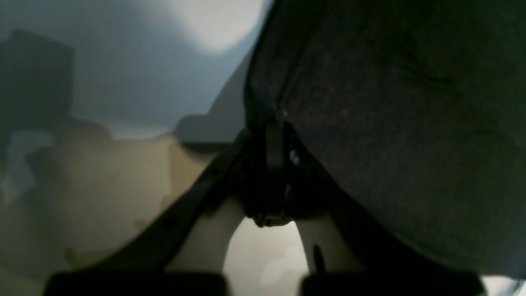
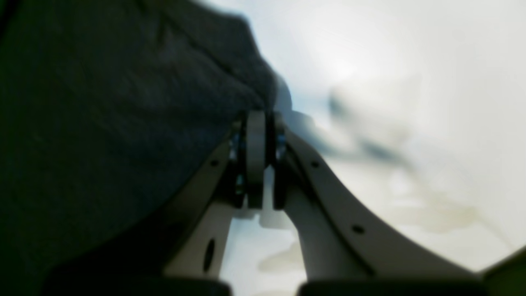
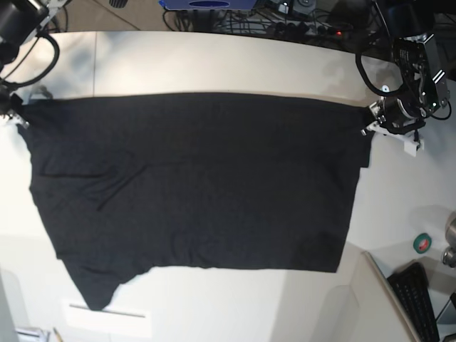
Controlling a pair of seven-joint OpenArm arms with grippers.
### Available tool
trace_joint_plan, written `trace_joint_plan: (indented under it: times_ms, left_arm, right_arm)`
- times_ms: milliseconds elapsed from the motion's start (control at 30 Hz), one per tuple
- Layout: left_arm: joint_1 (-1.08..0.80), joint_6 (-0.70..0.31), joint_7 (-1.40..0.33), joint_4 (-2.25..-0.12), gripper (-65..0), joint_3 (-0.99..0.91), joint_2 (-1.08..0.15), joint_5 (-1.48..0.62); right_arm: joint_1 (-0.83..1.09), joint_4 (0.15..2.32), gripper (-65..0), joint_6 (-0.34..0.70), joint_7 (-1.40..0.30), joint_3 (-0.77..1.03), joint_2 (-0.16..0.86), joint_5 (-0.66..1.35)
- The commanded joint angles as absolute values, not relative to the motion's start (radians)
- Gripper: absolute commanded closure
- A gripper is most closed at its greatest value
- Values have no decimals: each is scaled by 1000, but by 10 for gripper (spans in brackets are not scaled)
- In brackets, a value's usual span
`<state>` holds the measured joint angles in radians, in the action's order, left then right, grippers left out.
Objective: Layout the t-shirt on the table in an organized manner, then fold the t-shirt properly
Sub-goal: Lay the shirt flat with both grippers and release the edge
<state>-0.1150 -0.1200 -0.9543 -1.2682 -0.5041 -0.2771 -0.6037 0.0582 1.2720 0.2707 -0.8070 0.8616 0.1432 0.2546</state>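
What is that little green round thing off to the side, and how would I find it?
Start from the big black t-shirt stretched over the pale table. Go past its right-hand edge toward the lower right corner of the base view, just above the dark keyboard. The green ring lies there, the only green thing in view.

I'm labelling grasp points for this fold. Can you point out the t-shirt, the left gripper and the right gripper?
t-shirt [image 3: 199,185]: base view, middle of the black fabric.
left gripper [image 1: 274,135]: left wrist view, closed fingertips pinching the shirt's edge.
right gripper [image 2: 257,123]: right wrist view, closed fingertips at the shirt's edge.
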Motion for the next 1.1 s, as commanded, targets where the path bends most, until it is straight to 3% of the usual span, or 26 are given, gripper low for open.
trace_joint_plan:
  times_ms: [0,367,1067]
  left_arm:
    - [-117,-124,-941,-1287,0,-509,-295,-610]
    - [-263,-124,-940,-1438,0,-561,-292,-610]
    - [-332,-125,-940,-1443,0,-602,-292,-610]
  right_arm:
    - [73,1326,0,275,-789,865,142,260]
    - [249,1540,0,275,-789,883,51,260]
    - [344,1546,0,277,-791,937,2,259]
